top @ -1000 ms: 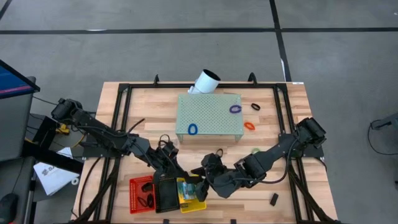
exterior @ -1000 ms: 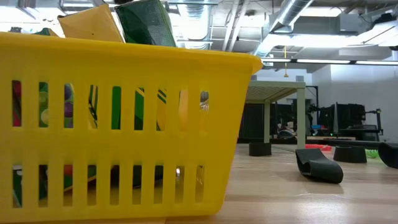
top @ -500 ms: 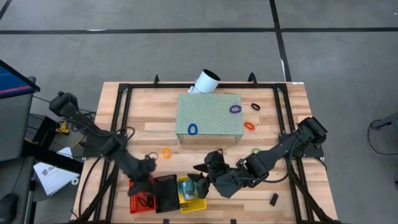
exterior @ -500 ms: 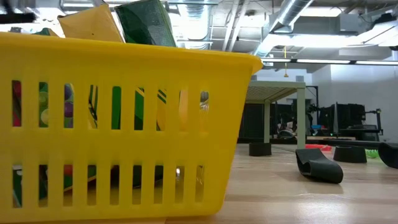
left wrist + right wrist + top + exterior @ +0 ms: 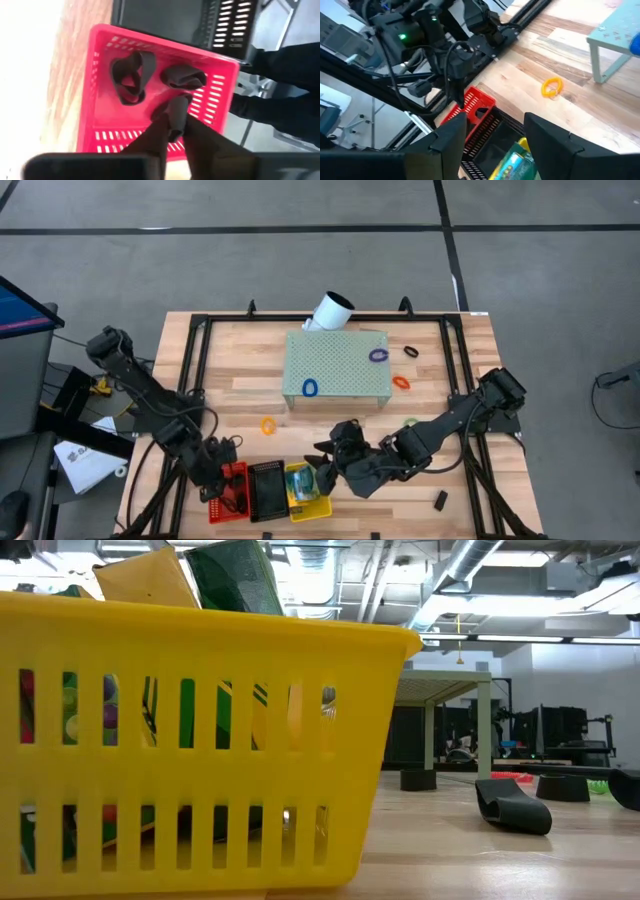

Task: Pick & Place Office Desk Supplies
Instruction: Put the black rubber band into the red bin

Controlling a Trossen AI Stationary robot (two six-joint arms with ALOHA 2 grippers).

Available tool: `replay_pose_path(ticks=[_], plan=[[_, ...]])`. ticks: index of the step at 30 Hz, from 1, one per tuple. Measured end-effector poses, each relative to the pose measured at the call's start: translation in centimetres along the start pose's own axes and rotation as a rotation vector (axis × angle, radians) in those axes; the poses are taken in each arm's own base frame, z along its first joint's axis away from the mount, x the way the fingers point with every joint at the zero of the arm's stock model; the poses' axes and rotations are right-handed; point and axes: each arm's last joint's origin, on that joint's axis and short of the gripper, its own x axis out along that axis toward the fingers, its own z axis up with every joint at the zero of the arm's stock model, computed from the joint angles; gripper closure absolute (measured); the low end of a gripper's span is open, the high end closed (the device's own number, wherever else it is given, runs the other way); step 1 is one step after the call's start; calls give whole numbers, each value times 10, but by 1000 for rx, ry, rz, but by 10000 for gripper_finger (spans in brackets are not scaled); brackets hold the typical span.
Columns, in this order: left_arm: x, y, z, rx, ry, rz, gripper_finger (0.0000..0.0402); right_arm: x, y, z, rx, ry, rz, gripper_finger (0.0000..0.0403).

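Change from a second ago: left gripper [image 5: 216, 480] has left the black basket [image 5: 268, 490] and now sits over the red basket [image 5: 232, 495] near the desk's [image 5: 240, 370] front-left corner. Its arm no longer covers the loose orange loop [image 5: 267, 425], which lies on bare wood in front of the pale green perforated block [image 5: 337, 367]. In the left wrist view the fingers [image 5: 150, 137] are nearly together, with a black loop [image 5: 175, 111] below the tips on the red basket floor; two more black loops [image 5: 131, 77] lie inside.

Right gripper [image 5: 326, 466] has barely shifted. It hangs over the yellow basket [image 5: 312, 508], fingers [image 5: 451, 137] half open with nothing between them. A crayon box [image 5: 512, 162] lies in the basket below.

All three baskets sit in a row along the front edge. A blue loop [image 5: 310, 388] and a purple loop lie on the block. Another black loop [image 5: 411, 351] and a second orange loop [image 5: 401, 382] sit right of the block, near the right rail. A black clip [image 5: 440, 500] lies alone at the front-right corner. Open wood lies left of the block and between block and baskets.
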Motion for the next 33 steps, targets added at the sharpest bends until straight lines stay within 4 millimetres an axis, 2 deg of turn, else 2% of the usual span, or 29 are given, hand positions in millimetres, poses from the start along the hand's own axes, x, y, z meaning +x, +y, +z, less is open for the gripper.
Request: replay_pose_path(ticks=[9, 14, 17, 21, 26, 33], plan=[[7, 1, 0, 28, 9, 36, 188, -3, -1, -5, 25, 21, -14, 207], [6, -1, -2, 103, 31, 16, 130, -5, -2, -8, 42, 35, -24, 207], [6, -3, -6, 170, 58, -8, 122, -6, -1, -9, 41, 38, -20, 207], [3, -8, -5, 182, -7, -50, 125, -6, -1, -9, 46, 38, -20, 206], [1, -2, -5, 164, -14, 0, 135, -6, -3, -10, 59, 47, -41, 207], [-23, -4, 3, 130, -209, -86, 149, -19, -29, -28, 181, 134, -297, 210]])
